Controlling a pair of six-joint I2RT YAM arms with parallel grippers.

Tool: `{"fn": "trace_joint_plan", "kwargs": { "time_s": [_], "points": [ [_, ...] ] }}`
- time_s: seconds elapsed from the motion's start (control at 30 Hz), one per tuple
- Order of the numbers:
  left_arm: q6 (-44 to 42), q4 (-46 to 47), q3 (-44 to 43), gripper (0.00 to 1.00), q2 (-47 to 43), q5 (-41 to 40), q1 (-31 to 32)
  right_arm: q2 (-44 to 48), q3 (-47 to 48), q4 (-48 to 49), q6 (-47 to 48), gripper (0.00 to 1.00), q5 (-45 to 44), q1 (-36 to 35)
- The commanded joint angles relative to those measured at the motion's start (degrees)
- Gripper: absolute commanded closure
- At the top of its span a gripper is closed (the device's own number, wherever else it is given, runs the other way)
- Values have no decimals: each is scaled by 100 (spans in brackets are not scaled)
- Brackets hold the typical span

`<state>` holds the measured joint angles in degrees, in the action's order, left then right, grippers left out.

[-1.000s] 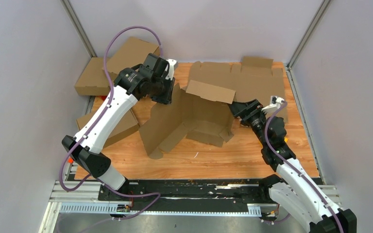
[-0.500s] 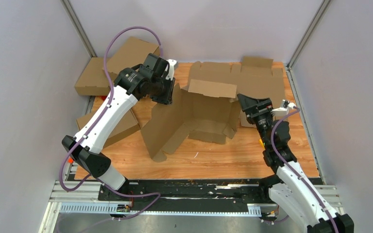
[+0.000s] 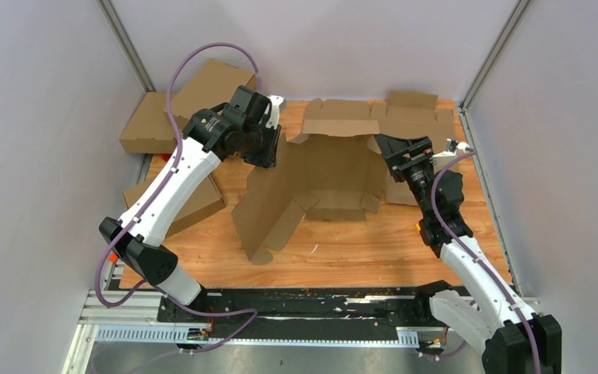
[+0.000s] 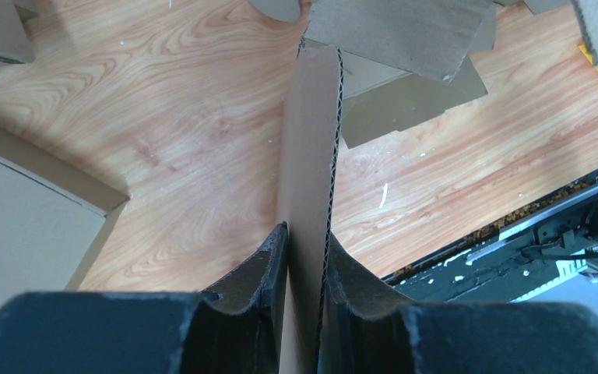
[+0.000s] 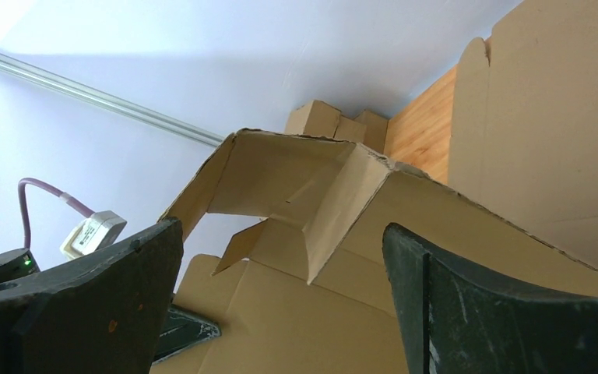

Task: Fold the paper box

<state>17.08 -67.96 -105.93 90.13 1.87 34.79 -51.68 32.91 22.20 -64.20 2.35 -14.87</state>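
The paper box [image 3: 319, 183] is seen from above, half-formed at the middle of the table [image 3: 358, 253], with its walls partly raised and its left panel slanting down to the wood. Only in the left wrist view is that panel's corrugated edge shown clamped between the 2 fingers of the left gripper [image 4: 305, 257]. From above, the right gripper [image 3: 397, 152] is placed just beside the box's right rear corner. In its own wrist view the jaws are spread wide with nothing between them, and a raised flap lies ahead. Print on a small white module [image 5: 92, 232] is too small to be read.
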Motion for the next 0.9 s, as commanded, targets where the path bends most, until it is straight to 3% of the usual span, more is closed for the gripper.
{"fn": "trace_joint_plan", "kwargs": {
  "time_s": [0.0, 0.2, 0.3, 0.43, 0.67, 0.87],
  "points": [
    [-65, 55, -77, 74, -60, 34, 11, 361, 350, -274, 400, 0, -95, 100],
    [-90, 38, -99, 74, -30, 38, 13, 909, 761, -1376, 1252, 0, -637, 410],
    [-77, 46, -78, 74, -40, 41, 11, 710, 921, -1530, 1044, 0, 5, 1018],
    [-74, 46, -73, 74, -49, 38, 19, -321, 1264, -1145, 455, 0, 1593, 1922],
    [-67, 71, -71, 74, -37, 92, 16, -1889, 1836, -602, 92, 0, 2855, 1980],
    [-35, 97, -117, 74, -12, 125, 27, -2460, 1471, 1109, -1167, 0, 3497, 1784]
  ]
}}
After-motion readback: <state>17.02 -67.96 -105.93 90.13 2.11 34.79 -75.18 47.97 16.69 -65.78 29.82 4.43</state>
